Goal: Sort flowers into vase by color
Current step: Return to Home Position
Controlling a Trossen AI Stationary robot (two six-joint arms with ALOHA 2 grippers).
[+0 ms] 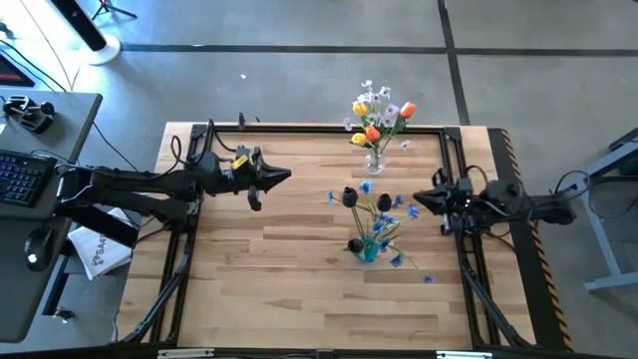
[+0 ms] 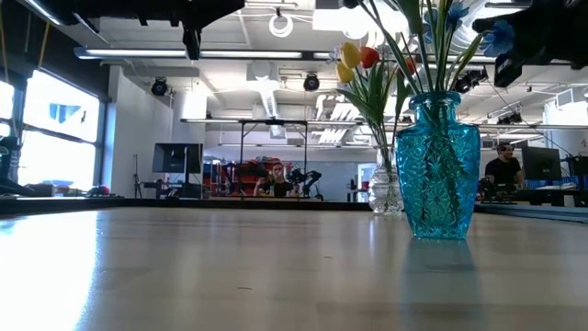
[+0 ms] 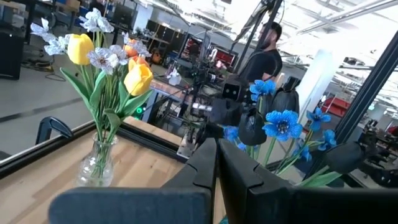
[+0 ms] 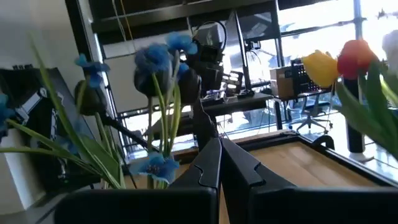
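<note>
Toward the near edge of the table [image 1: 269, 289], right of its middle, stands the blue vase [image 2: 438, 165]. It holds blue sprays [image 1: 399, 203] and dark tulips [image 1: 349, 196], whose stems lean out over the rim on several sides.

A little farther in, level with those blossoms, both grippers hang above the wood. The right gripper [image 1: 417, 201] is toward the right edge, its tip pointing at the blue blossoms and close beside them; whether it touches them cannot be told. Its fingers are pressed together on nothing. The left gripper [image 1: 284, 179] is left of the table's middle, well apart from both vases, pointing toward the right edge. Its fingers are also together and empty.

Near the far edge, behind the blue vase, stands the clear vase [image 1: 375, 160]. It holds yellow tulips [image 3: 138, 78], red-orange tulips [image 1: 373, 133] and white sprays [image 1: 377, 97].

In the room beyond the far edge a person [image 2: 275, 179] shows, and another person [image 2: 503, 164] farther to the side.
</note>
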